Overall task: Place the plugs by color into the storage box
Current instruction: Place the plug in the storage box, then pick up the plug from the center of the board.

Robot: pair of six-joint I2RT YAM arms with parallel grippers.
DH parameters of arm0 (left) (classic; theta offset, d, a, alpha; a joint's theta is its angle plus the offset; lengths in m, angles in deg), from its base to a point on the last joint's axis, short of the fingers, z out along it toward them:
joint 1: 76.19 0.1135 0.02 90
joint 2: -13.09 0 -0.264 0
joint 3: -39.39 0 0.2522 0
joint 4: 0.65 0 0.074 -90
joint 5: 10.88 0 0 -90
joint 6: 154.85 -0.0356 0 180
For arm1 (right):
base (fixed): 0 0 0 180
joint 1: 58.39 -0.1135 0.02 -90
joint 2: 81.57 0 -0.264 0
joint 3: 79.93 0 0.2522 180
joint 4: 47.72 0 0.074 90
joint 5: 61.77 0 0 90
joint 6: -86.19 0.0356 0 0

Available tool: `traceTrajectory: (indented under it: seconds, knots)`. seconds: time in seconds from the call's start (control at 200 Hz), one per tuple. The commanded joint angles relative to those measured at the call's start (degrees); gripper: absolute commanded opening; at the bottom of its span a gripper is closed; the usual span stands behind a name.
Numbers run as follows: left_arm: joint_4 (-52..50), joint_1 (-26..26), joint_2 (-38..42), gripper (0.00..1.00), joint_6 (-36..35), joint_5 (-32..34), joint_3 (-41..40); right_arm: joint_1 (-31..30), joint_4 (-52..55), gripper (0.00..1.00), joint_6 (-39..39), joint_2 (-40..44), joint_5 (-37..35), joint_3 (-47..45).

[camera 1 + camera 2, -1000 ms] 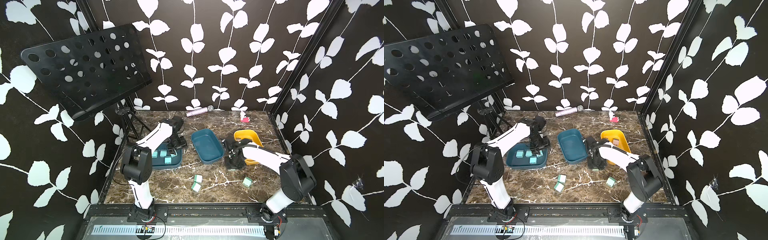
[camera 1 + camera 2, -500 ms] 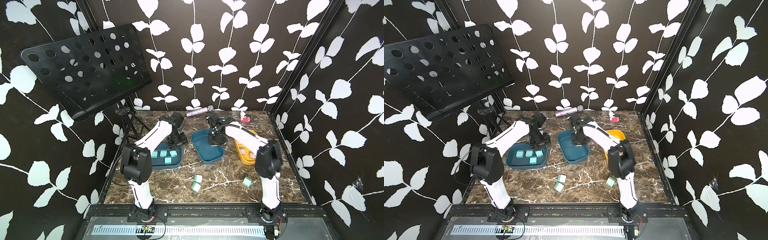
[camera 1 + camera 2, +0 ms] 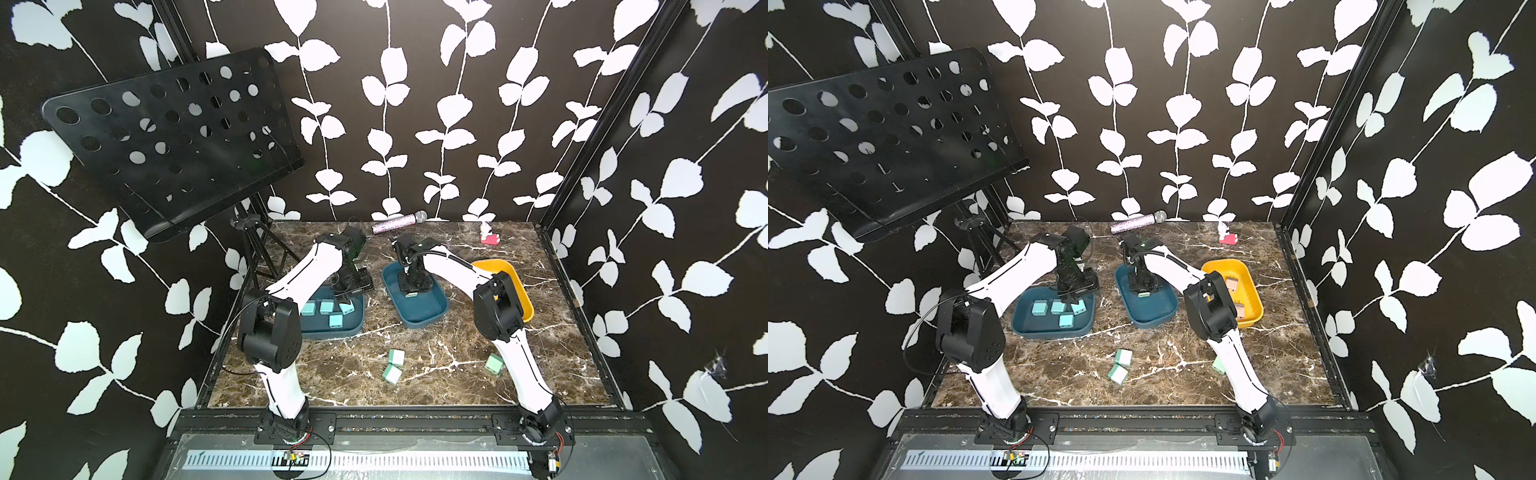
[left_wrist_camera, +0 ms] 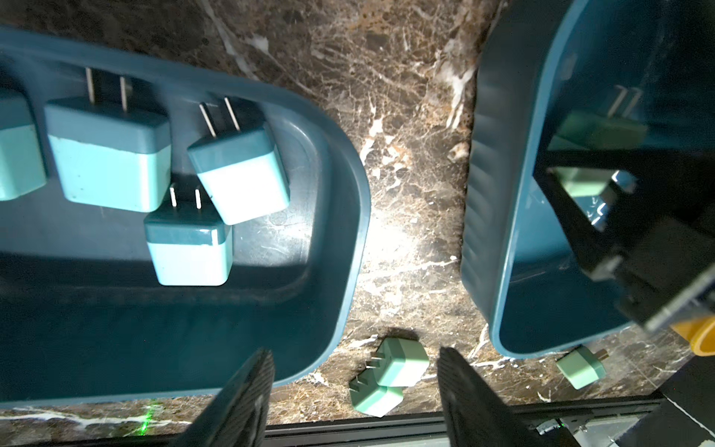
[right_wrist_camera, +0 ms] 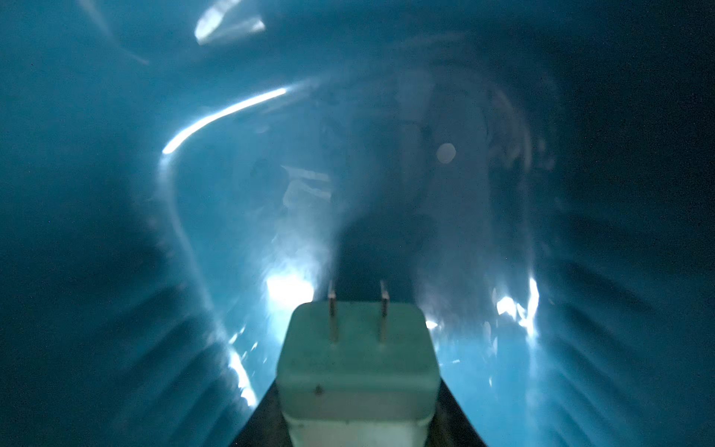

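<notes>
Several light blue plugs (image 3: 328, 309) lie in the left teal storage box (image 3: 316, 330). My left gripper (image 4: 356, 354) hovers open and empty above that box's right end (image 4: 348, 232). My right gripper (image 5: 358, 406) is shut on a mint green plug (image 5: 356, 348), prongs pointing away, low inside the middle teal storage box (image 3: 432, 318). In both top views that plug (image 3: 1144, 294) shows under the right wrist. Three mint green plugs lie on the marble: a touching pair (image 3: 394, 365) and a single one (image 3: 494, 363). Pinkish beige plugs (image 3: 1232, 284) sit in the yellow box (image 3: 1252, 307).
A black music stand (image 3: 166, 141) leans over the back left, its tripod (image 3: 257, 249) beside the left arm. A glittery microphone (image 3: 399, 222) and a small red-and-white toy (image 3: 489, 237) lie along the back wall. Black walls close in three sides.
The right gripper moved from the table beside the yellow box to inside the middle teal box. The left arm has barely shifted.
</notes>
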Motion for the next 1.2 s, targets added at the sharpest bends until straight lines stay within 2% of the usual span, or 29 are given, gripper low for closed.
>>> traceTrajectory:
  seconds: [0.0,0.18,0.31,0.44,0.525,0.725,0.845,1.046,1.196]
  knots:
    - [-2.19,0.13,3.01,0.69,-1.17,0.59,-1.12,-0.34,2.26,0.45,-0.47,-0.98,-0.87,1.84]
    - [-1.85,0.16,3.71,0.7,-1.1,0.59,-1.78,-0.26,4.08,0.7,-0.14,0.3,-0.4,3.42]
    - [-1.24,0.1,3.76,0.7,-0.9,0.35,-2.13,-0.18,5.33,0.75,0.97,7.27,-1.45,4.81]
    - [-0.34,0.14,3.16,0.7,-0.83,-0.44,-2.13,1.39,13.11,0.82,3.79,17.37,-5.99,3.05]
    - [0.51,0.13,2.93,0.7,-0.55,-0.79,-2.35,3.58,12.78,0.84,6.52,26.99,-6.52,-8.39]
    - [1.59,-0.01,1.87,0.7,-0.37,-1.55,-2.64,9.66,5.11,0.84,14.07,52.11,-2.14,-45.33]
    - [2.04,-0.08,0.87,0.7,-0.25,-2.42,-2.49,10.19,3.1,0.85,18.0,61.48,-0.36,-60.84]
    - [1.23,-0.55,-1.78,0.7,-0.83,-3.24,0.27,11.23,-2.37,0.85,24.53,70.39,1.58,-78.06]
    - [0.14,-0.82,-3.47,0.7,-1.24,-3.62,2.79,14.01,-5.32,0.85,24.8,71.26,2.2,-82.69]
